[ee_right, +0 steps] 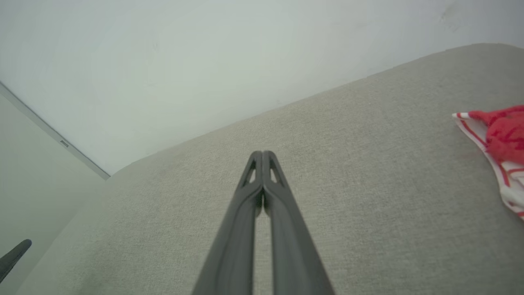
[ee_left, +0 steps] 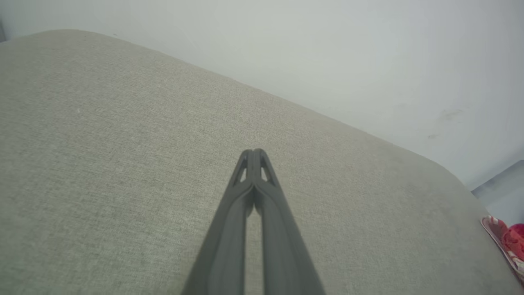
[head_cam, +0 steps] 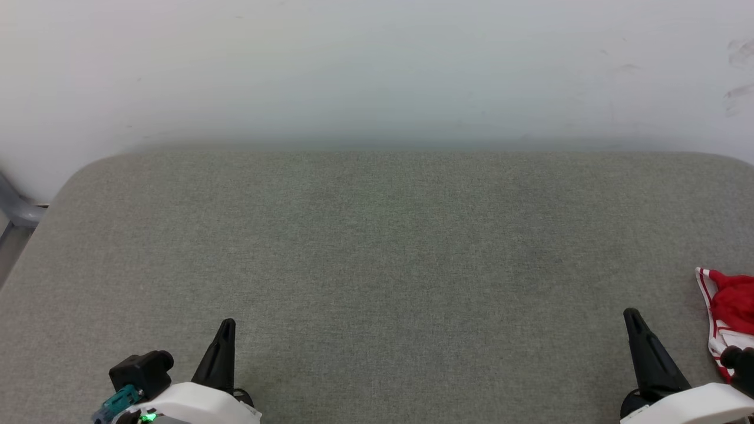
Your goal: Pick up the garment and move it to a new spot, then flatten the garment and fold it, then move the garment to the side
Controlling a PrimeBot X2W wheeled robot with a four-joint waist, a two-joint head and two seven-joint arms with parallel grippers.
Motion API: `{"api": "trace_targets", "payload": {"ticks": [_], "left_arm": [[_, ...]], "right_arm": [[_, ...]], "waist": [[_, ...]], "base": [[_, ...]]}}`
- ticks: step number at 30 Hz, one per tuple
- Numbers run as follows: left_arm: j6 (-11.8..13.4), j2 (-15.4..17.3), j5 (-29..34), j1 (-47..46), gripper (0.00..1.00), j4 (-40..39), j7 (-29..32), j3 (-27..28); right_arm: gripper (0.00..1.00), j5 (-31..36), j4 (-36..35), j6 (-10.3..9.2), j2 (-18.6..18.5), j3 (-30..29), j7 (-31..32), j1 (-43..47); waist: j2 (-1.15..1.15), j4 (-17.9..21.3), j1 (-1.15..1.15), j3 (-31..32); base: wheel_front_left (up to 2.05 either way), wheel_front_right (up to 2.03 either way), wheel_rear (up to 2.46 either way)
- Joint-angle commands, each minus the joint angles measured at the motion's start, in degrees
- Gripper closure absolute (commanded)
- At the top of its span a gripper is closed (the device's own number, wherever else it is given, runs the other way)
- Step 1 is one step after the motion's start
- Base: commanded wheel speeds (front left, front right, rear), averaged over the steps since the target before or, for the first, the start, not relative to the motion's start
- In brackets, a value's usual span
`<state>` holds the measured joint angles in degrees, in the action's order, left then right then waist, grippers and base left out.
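Observation:
The garment (head_cam: 727,312) lies bunched at the right edge of the grey cloth-covered table (head_cam: 377,247), red with white and red-striped trim, cut off by the picture's edge. It also appears at the right edge of the right wrist view as the garment (ee_right: 501,139) and low right in the left wrist view as the garment (ee_left: 507,241). My right gripper (head_cam: 631,315) is shut and empty, just left of the garment and apart from it; its tips meet (ee_right: 262,153). My left gripper (head_cam: 228,324) is shut and empty at the lower left, tips together (ee_left: 254,151).
A pale wall (head_cam: 377,70) rises behind the table's far edge. A grey pipe or frame (head_cam: 17,209) shows past the table's rounded left corner. The other arm's fingertip (ee_right: 14,256) pokes in low left of the right wrist view.

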<state>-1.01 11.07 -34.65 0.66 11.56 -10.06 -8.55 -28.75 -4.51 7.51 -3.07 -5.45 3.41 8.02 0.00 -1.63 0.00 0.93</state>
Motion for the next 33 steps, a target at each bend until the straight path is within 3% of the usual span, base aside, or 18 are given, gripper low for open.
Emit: {"api": "trace_targets", "payload": {"ticks": [1, 33], "left_arm": [[-0.46, -0.09, -2.13, -1.87, 1.00, -0.58, 0.52, 0.90], [-2.94, -3.35, -24.39, -4.13, 1.00, 0.59, 7.00, 6.69]], "right_arm": [[1.00, -2.55, -0.03, -0.01, -0.56, 0.07, -0.01, -1.78], [1.00, -27.80, 7.33, -0.01, -0.99, 0.54, 0.49, -6.90]], "waist": [[0.00, 0.02, 0.00, -0.01], [0.00, 0.49, 0.00, -0.33]], "base": [[0.00, 0.00, 0.00], [0.00, 0.00, 0.00]]}}
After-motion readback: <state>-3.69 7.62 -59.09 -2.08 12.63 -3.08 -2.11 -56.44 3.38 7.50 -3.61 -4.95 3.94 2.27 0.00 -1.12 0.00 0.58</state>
